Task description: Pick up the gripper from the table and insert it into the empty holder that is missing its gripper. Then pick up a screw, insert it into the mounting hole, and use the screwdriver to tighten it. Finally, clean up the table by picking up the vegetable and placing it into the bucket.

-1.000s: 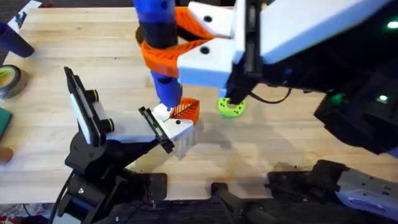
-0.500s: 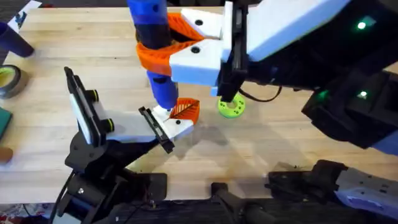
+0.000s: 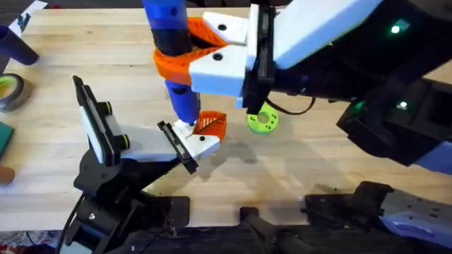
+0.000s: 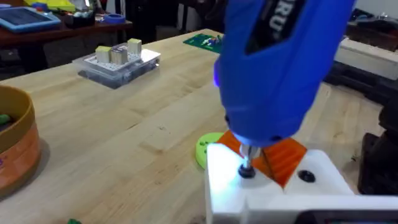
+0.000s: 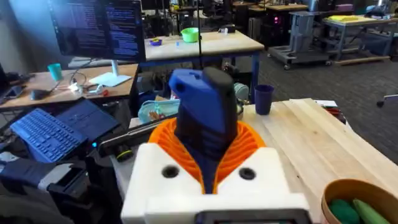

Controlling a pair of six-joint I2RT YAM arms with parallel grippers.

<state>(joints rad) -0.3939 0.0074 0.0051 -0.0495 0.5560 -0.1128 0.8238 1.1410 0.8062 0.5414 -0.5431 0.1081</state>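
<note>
Grained wooden table [image 3: 339, 162], glossy blue plastic screwdriver [image 4: 280, 68], ribbed orange gripper [image 3: 210, 125]

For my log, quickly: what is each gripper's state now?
Left gripper: cannot be told.
Right gripper: closed on the screwdriver.

Lime-green ring disc [image 3: 263, 121] flat on the wood, right of centre. Grey tape roll [image 3: 10, 92] at the far left edge, purple cup standing just behind it. Clear plastic parts box [image 4: 117, 63] with small pale blocks on top, near the far edge. Green circuit board [image 4: 205, 41] beyond that.
</note>
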